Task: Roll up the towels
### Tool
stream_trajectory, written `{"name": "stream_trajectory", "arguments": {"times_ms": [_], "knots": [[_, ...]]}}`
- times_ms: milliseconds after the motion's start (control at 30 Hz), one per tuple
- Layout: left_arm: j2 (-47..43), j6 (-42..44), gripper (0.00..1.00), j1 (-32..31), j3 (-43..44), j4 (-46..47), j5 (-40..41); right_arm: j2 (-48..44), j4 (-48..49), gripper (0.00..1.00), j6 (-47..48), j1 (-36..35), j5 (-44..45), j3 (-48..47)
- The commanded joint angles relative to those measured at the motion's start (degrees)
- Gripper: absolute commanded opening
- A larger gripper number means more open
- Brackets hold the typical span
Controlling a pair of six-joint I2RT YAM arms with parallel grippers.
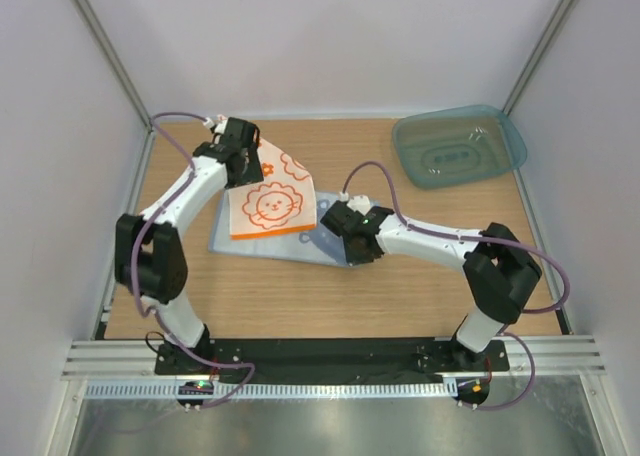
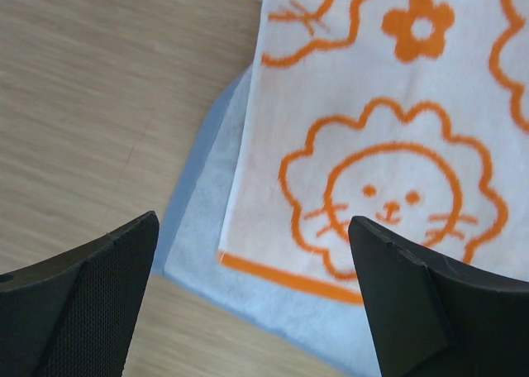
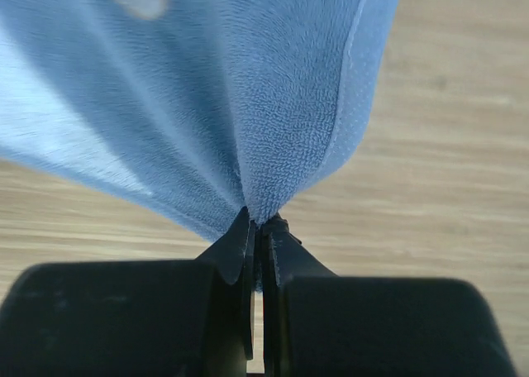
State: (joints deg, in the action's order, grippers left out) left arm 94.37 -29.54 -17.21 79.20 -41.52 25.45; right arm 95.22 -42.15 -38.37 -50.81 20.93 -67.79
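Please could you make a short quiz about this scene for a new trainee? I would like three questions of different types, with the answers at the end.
1. True or false: the white towel with orange prints lies under the blue towel.
2. What does the right gripper pinch? A) the blue towel B) the white towel C) nothing
3. Fill in: the left gripper hovers over the towels with its jaws ____.
Key: 1 false; 2 A; 3 open.
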Motion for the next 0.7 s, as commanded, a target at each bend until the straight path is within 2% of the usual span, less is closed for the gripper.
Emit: {"name": "stream_trajectory", "arguments": {"times_ms": [0, 200, 267, 433, 533, 633, 667], "knots": [[10.0, 0.62, 0.98, 0.16, 9.02, -2.59, 1.35, -4.95, 0.93, 0.01, -2.32, -0.17, -1.77, 5.46], [29.51, 2.56, 0.98, 0.95, 29.14, -9.26, 3.9, -13.82, -0.3, 0.01, -2.32, -0.26, -2.82, 13.64], [32.97, 2.12, 0.97, 2.18, 33.89, -9.72, 1.46, -16.28, -0.56, 0.01, -2.41, -0.17, -3.26, 16.28], [40.97, 0.8, 0.9, 2.27, 37.78, -9.11, -7.07, -18.49, -0.04, 0.01, -2.68, -0.17, -4.14, 20.06], [42.82, -0.78, 0.88, 2.1, 38.57, -9.11, -7.17, -18.84, 0.31, 0.01, -2.59, -0.26, -3.97, 20.85], [44.5, -1.13, 0.64, 2.1, 38.84, -9.19, -8.57, -19.37, 1.01, 0.01, -2.85, -0.26, -3.96, 21.73], [44.76, -1.13, 0.34, 2.27, 38.93, -8.85, -8.75, -19.54, 1.11, 0.01, -3.02, -0.26, -4.14, 21.91]]}}
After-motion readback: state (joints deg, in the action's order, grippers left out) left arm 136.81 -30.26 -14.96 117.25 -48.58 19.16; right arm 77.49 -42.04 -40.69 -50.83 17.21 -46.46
